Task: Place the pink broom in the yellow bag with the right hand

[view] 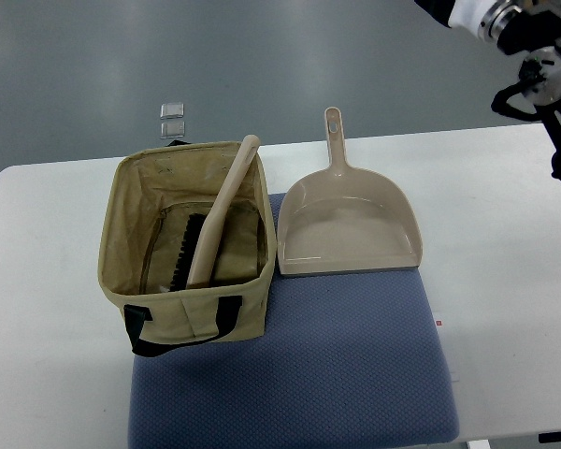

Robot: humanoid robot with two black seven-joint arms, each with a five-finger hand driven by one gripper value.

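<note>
One broom [217, 217] already stands inside the bag [189, 245], handle leaning on its rim, so the right hand [542, 79], grip state unreadable, apparently needs only to clear away.

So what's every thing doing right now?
Pink plastic broom: inside the bag, handle leaning on the rim.
Yellow fabric bag: open, upright.
Pink plastic dustpan: flat, empty, beside the bag.
Right hand: raised at the corner, holding nothing.
</note>
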